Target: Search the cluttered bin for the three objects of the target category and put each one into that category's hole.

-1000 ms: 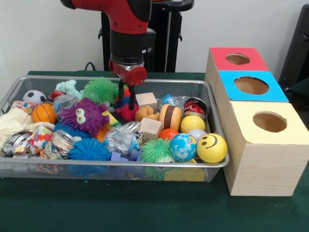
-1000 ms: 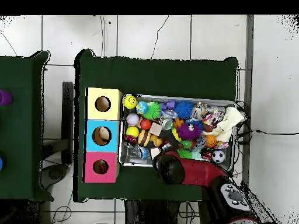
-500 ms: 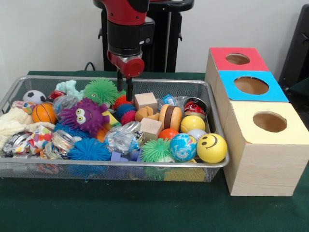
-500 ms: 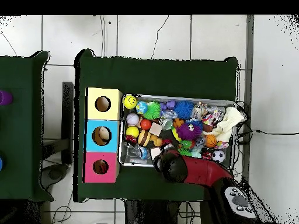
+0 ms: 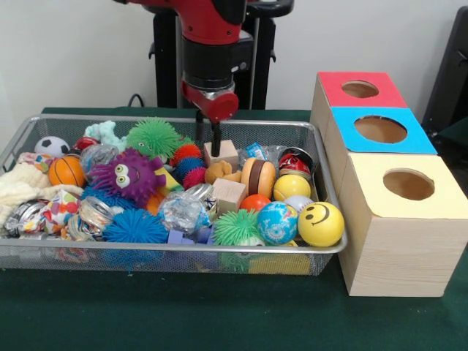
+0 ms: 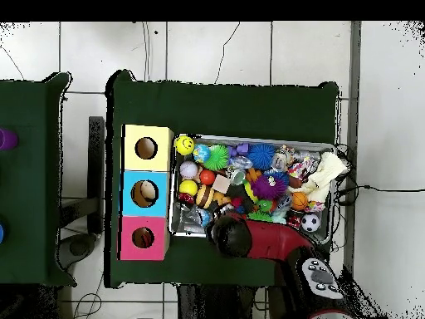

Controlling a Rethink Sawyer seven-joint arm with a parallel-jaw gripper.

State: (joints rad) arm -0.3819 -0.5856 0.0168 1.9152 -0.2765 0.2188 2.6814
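Observation:
The bin (image 5: 175, 248) is a wide silver mesh basket full of toys; it also shows in the overhead view (image 6: 253, 139). The hole (image 5: 360, 89) is the round cut-out in the red-topped box, the farthest of three boxes to the bin's right; it also shows in the overhead view (image 6: 143, 238). My gripper (image 5: 208, 143) hangs over the bin's back middle, just above a pale wooden block (image 5: 221, 152). Its fingers stand wide open and hold nothing. In the overhead view the arm's head (image 6: 229, 235) hides the gripper.
Blue-topped (image 5: 380, 129) and yellow-topped (image 5: 408, 184) boxes stand in front of the red one. A green spiky ball (image 5: 152, 137), red spiky balls (image 5: 186, 155), a purple spiky monster (image 5: 130, 174), a second wooden block (image 5: 228, 194) and a smiley ball (image 5: 320, 223) fill the bin.
My gripper rose out of the red spiky balls with nothing in it and moved right in the front view. It now hangs over the wooden block.

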